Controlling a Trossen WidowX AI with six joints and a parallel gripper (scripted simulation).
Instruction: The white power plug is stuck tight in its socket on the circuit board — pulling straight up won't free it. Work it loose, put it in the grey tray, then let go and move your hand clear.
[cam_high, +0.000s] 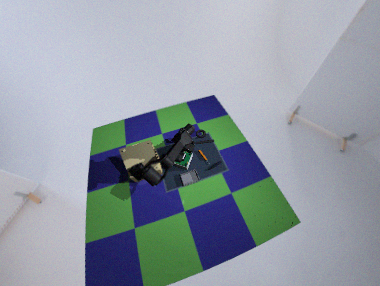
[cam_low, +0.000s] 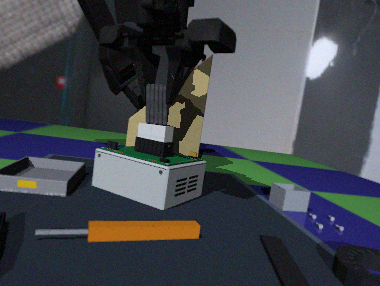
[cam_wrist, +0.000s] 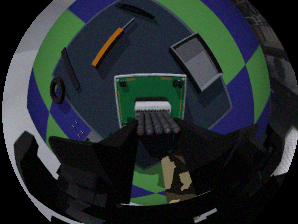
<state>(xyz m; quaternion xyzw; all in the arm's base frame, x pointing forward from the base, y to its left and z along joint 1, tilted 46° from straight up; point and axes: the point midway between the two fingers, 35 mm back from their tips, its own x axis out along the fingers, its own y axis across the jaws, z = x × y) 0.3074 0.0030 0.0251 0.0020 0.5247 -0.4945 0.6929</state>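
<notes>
At centre frame in the exterior view, my jaws are part-open, closed on grey cables (cam_low: 157, 107) (cam_wrist: 158, 123) above the white plug (cam_low: 155, 132) (cam_wrist: 153, 106). The plug sits in its black socket (cam_low: 153, 147).

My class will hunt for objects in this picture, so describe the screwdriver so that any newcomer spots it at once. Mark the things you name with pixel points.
Find the dark mat (cam_low: 230, 210), then the white box with the green circuit board on top (cam_low: 131, 179). In the exterior view, the screwdriver (cam_low: 144, 231) lies flat in front of it. Its orange handle sets it apart from its neighbours.
</notes>
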